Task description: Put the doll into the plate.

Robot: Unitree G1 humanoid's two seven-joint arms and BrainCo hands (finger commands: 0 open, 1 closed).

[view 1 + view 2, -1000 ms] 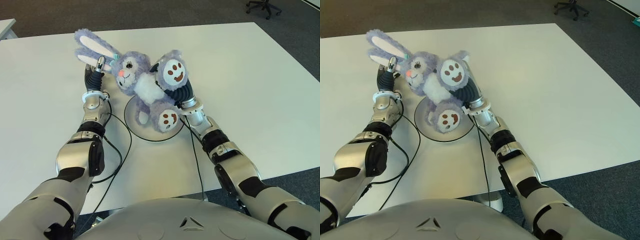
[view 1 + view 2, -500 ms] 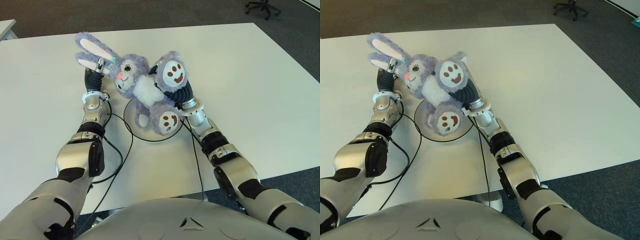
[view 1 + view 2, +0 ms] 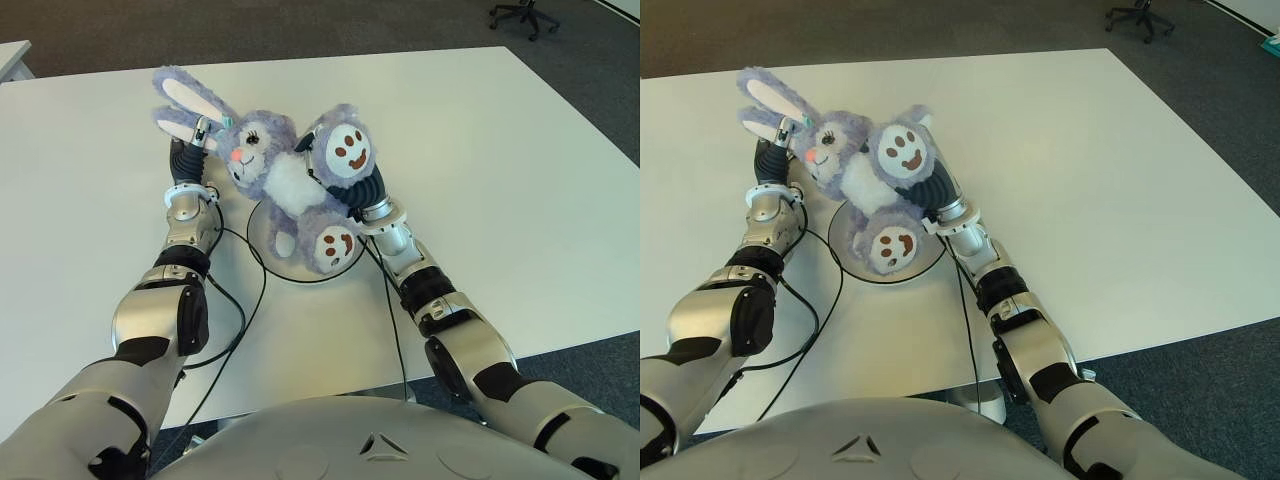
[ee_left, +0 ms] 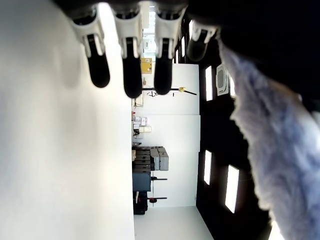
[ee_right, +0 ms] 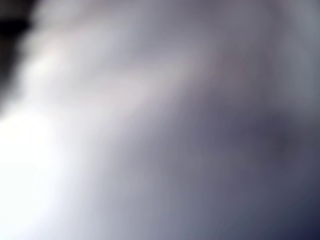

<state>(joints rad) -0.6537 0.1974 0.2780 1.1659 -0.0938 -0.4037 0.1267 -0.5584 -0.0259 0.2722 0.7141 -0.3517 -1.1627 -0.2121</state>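
Note:
A purple plush bunny doll (image 3: 285, 180) with long ears and smiley soles lies tilted over the round, dark-rimmed plate (image 3: 262, 232) in the middle of the white table. Its lower foot hangs over the plate and its head points to the far left. My right hand (image 3: 350, 190) is tucked under the raised leg and shut on the doll. Purple fur (image 5: 175, 125) fills the right wrist view. My left hand (image 3: 192, 150) stands by the doll's ears with its fingers (image 4: 127, 50) straight and holding nothing. An ear (image 4: 280, 150) shows beside them.
Black cables (image 3: 240, 300) run from both wrists across the table (image 3: 500, 170) to its near edge. An office chair (image 3: 527, 12) stands on the dark carpet at the far right. A second table's corner (image 3: 12, 55) shows at the far left.
The doll has sunk slightly toward the plate, and my right forearm has shifted a little to the left. The left hand stays by the ears.

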